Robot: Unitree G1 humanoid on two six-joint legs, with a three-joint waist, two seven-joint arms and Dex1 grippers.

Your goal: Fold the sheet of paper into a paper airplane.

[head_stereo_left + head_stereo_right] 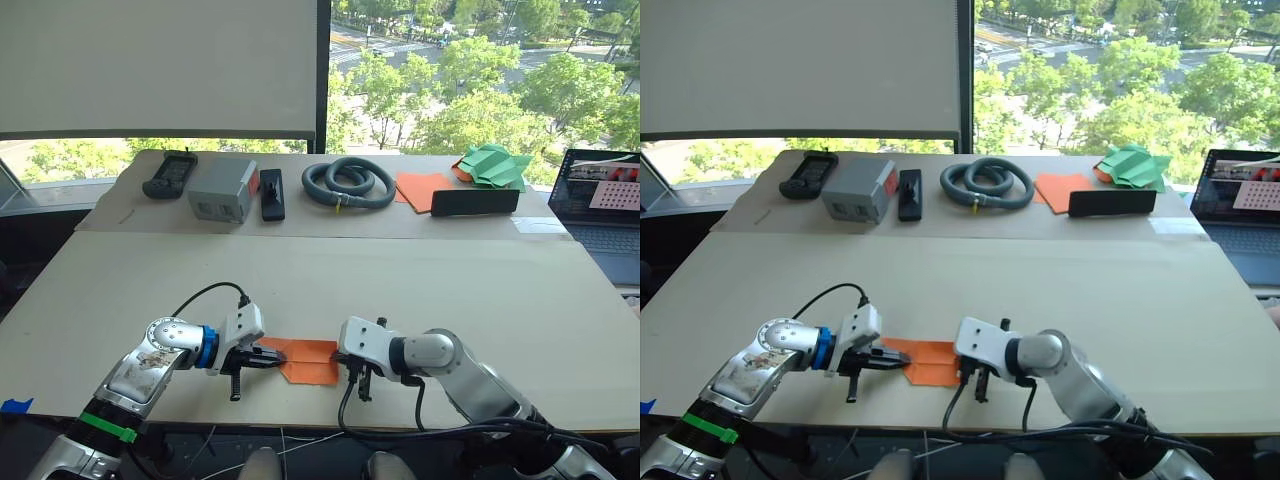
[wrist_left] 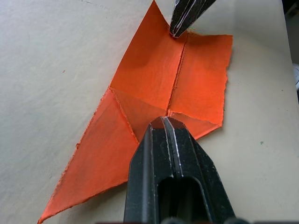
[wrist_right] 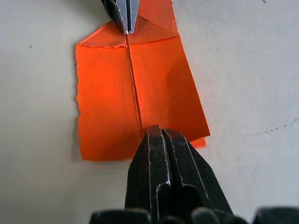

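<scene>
Near the table (image 1: 420, 290) edge lies your paper (image 1: 308, 361), one nose corner folded in, centre crease visible. Left gripper (image 1: 268, 358) and right gripper (image 1: 352, 376), both closed and empty, press its opposite ends. Judged early: other corner, halving and wing folds remain.

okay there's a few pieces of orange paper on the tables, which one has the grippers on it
The creased, partly folded sheet of paper at the near table edge, with the left gripper and right gripper at its ends. The flat orange sheet lies untouched on the far table.
</scene>
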